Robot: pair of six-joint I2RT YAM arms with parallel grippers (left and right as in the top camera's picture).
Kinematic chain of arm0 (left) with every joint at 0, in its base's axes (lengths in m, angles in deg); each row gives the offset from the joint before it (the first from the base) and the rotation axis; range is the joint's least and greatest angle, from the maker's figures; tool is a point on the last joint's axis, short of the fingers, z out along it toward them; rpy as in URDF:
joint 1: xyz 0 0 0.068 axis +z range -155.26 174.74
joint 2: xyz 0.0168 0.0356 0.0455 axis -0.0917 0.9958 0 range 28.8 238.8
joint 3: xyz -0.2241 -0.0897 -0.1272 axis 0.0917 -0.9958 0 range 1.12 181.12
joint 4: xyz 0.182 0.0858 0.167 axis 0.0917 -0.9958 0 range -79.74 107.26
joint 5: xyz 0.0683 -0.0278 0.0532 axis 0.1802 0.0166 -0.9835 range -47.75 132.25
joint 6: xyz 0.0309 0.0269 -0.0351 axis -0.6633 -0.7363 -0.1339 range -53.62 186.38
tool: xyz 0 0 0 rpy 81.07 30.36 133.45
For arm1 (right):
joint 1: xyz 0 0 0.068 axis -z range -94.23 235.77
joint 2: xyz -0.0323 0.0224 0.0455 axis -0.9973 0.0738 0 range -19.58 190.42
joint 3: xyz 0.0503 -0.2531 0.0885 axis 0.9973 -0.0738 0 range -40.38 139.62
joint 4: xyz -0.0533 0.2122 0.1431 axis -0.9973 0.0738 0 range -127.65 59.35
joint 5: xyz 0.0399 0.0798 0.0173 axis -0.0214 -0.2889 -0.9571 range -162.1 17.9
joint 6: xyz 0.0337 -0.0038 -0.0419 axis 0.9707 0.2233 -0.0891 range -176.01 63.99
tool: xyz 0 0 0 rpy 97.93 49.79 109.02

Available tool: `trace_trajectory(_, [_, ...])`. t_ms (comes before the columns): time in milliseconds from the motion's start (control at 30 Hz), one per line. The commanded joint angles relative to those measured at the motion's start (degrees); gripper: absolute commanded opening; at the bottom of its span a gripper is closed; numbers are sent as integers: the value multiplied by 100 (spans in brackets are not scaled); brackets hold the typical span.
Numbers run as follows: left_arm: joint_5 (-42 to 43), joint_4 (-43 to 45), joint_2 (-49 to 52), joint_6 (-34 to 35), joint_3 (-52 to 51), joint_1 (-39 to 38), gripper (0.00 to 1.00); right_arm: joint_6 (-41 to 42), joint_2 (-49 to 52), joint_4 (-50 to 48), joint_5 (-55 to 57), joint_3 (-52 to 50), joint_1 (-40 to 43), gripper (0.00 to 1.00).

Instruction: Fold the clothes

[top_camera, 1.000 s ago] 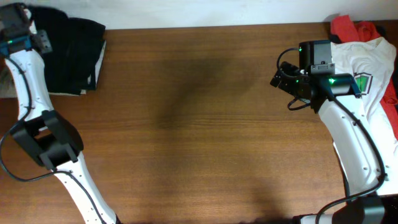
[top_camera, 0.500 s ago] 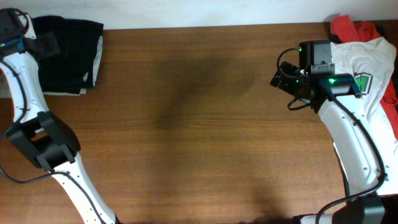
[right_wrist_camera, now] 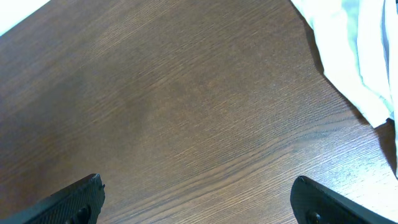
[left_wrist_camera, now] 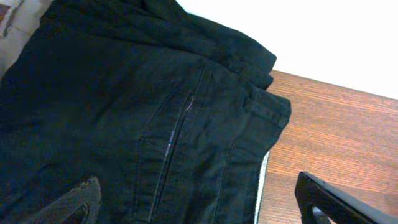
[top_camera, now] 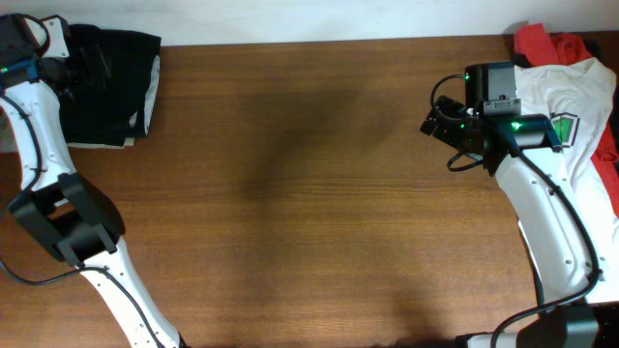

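A folded black garment (top_camera: pixel 114 89) lies at the table's far left corner. In the left wrist view it is dark trousers (left_wrist_camera: pixel 124 112) with a stitched pocket, filling most of the frame. My left gripper (top_camera: pixel 85 62) hovers over its left part, open, jaws wide apart and holding nothing (left_wrist_camera: pixel 202 211). A white shirt (top_camera: pixel 580 111) with a green print lies crumpled at the right edge, and its hem (right_wrist_camera: pixel 354 56) shows in the right wrist view. My right gripper (top_camera: pixel 445 130) stands open over bare wood just left of the shirt (right_wrist_camera: pixel 199 205).
A red garment (top_camera: pixel 546 43) is bunched at the far right corner, partly under the white shirt. The brown wooden table (top_camera: pixel 309 193) stretches between the two arms. A white wall borders the table's far edge.
My left gripper has opened, letting go of the black garment, and shifted a little to the right over it. The garment's right edge has drawn back slightly. The right arm has not moved.
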Motion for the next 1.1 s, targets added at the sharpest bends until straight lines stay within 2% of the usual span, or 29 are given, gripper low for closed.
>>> trace_trajectory(0, [144, -22, 94, 72, 125, 20, 99, 52, 0, -11, 72, -2, 11, 99])
trace_trajectory(167, [-157, 46, 94, 72, 125, 20, 99, 52, 0, -11, 72, -2, 11, 99])
trace_trajectory(767, [-157, 44, 94, 70, 125, 20, 99, 48, -234, 70, 74, -2, 9, 99])
trace_trajectory(933, [-157, 44, 94, 70, 125, 20, 99, -490, -1123, 280, 142, -157, 11, 99])
trace_trajectory(1067, [-157, 44, 94, 72, 125, 20, 99, -603, -2590, -382, 205, -1294, 11, 99])
